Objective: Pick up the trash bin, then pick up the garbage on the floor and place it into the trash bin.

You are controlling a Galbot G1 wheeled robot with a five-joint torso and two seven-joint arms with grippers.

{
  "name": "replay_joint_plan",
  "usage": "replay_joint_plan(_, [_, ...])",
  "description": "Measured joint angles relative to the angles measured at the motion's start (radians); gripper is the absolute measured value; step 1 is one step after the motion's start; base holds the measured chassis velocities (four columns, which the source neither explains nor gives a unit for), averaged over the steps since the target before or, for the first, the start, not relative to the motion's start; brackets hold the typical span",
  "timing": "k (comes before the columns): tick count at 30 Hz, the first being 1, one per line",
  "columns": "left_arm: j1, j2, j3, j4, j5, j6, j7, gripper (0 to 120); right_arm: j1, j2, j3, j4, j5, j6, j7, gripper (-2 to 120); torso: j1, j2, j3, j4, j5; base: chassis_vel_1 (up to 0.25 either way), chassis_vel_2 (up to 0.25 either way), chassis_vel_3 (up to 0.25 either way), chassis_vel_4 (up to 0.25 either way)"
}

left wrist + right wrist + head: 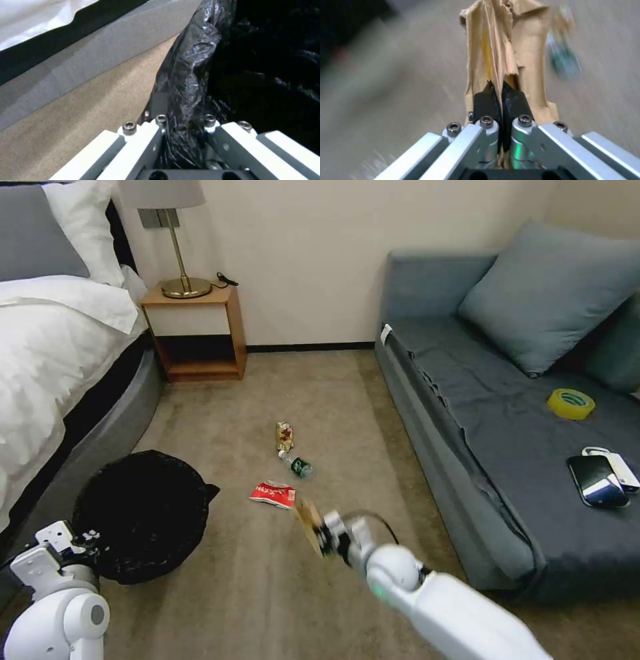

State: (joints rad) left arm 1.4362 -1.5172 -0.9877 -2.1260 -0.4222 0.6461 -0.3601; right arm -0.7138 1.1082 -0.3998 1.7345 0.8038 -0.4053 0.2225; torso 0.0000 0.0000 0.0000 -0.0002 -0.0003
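A: What's round about?

B: A bed (47, 347) with white sheets on the robot's left, its grey base (83, 57) running close by the bin. A wooden nightstand (200, 330) with a brass lamp (175, 240) stands against the far wall. On the right is a grey sofa (493, 447) with a cushion (553, 293), a yellow tape roll (571, 403) and a black phone (597, 480) lying on the seat. Beige carpet (267, 593) is between bed and sofa.

A: Anything in the way?

B: Open carpet lies between the right gripper and the bin. The rest of the litter is on the floor farther out.

A: Where's the bin?

B: The bin (143, 513) is at lower left, beside the bed. The left gripper (83, 547) is clamped on its near rim; the wrist view has the crinkled black bag (186, 95) pinched between the closed jaws.

A: And the garbage?

B: The brown paper (310, 520) is off the floor, nipped between the black pads (486, 102) of the right gripper (327, 537), which is shut tight on it. It hangs to the right of the bin, apart from it. Just beyond it the red packet (273, 495) lies flat on the carpet; farther on lie the bottle (298, 465) with its green label and, near it, the yellow-red wrapper (285, 436).

A: Textures?

B: The paper (506, 50) is creased, torn-edged and folded in on itself. The bag is glossy and wrinkled. The bin's mouth is round. The gripper links are pale metal with hex screws.
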Motion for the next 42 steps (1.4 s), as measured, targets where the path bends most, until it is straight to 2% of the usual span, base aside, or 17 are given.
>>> replay_joint_plan(4, [0.002,-0.01,0.017,0.0,0.021,-0.002,0.006,3,0.121,0.141,-0.09,0.073,0.121,-0.012,0.113,0,0.0,0.0,0.0,0.0006,0.0001,0.0,0.0,0.0,0.0])
replay_joint_plan(5, [0.002,-0.01,0.017,0.0,0.021,-0.002,0.006,3,0.121,0.141,-0.09,0.073,0.121,-0.012,0.113,0,0.0,0.0,0.0,0.0006,0.0001,0.0,0.0,0.0,0.0])
replay_joint_plan(9, [0.003,-0.021,0.03,-0.005,0.041,-0.002,0.008,3,0.182,0.238,-0.211,0.038,0.164,-0.009,0.19,0,0.0,0.0,0.0,0.0004,0.0,0.0,0.0,0.0,0.0])
replay_joint_plan(10, [0.003,-0.021,0.03,-0.005,0.041,-0.002,0.008,3,0.182,0.238,-0.211,0.038,0.164,-0.009,0.19,0,0.0,0.0,0.0,0.0004,0.0,0.0,0.0,0.0,0.0])
replay_joint_plan(18, [0.009,-0.043,0.044,-0.013,0.071,-0.004,0.015,3,0.192,0.378,-0.355,-0.13,0.135,0.025,0.239,0,0.0,0.0,0.0,0.0003,0.0,0.0,0.0,0.0,0.0])
replay_joint_plan(24, [0.019,-0.055,0.054,-0.018,0.087,-0.007,0.019,3,0.192,0.416,-0.371,-0.166,0.127,0.026,0.239,3,0.0,0.0,0.0,0.0003,0.0001,0.0,0.0,0.0,0.0])
replay_joint_plan(28, [0.023,-0.06,0.063,-0.019,0.095,-0.011,0.024,3,0.193,0.416,-0.367,-0.163,0.123,0.025,0.239,21,0.0,0.0,0.0,0.0002,0.0002,0.0,0.0,0.0,0.0])
replay_joint_plan(29, [0.023,-0.06,0.063,-0.019,0.095,-0.011,0.024,3,0.193,0.416,-0.367,-0.163,0.123,0.025,0.239,21,0.0,0.0,0.0,0.0002,0.0002,0.0,0.0,0.0,0.0])
replay_joint_plan(33, [0.017,-0.058,0.063,-0.019,0.095,-0.011,0.025,3,0.192,0.398,-0.342,-0.137,0.12,0.024,0.237,39,0.0,0.0,0.0,0.0,0.0002,0.0,0.0,0.0,0.0])
replay_joint_plan(34, [0.017,-0.058,0.063,-0.019,0.095,-0.011,0.025,3,0.192,0.398,-0.342,-0.137,0.12,0.024,0.237,39,0.0,0.0,0.0,0.0,0.0002,0.0,0.0,0.0,0.0])
replay_joint_plan(38, [0.013,-0.055,0.062,-0.009,0.094,-0.011,0.026,3,0.19,0.386,-0.29,-0.092,0.12,0.023,0.236,57,0.0,0.0,0.0,0.0002,0.0003,0.0,0.0,0.0,0.0])
replay_joint_plan(39, [0.013,-0.055,0.062,-0.009,0.094,-0.011,0.026,3,0.19,0.386,-0.29,-0.092,0.12,0.023,0.236,57,0.0,0.0,0.0,0.0002,0.0003,0.0,0.0,0.0,0.0])
replay_joint_plan(42, [0.007,-0.05,0.059,-0.008,0.092,-0.01,0.026,3,0.19,0.346,-0.223,-0.023,0.105,0.025,0.221,71,0.0,0.0,0.0,0.0003,0.0003,0.0,0.0,0.0,0.0])
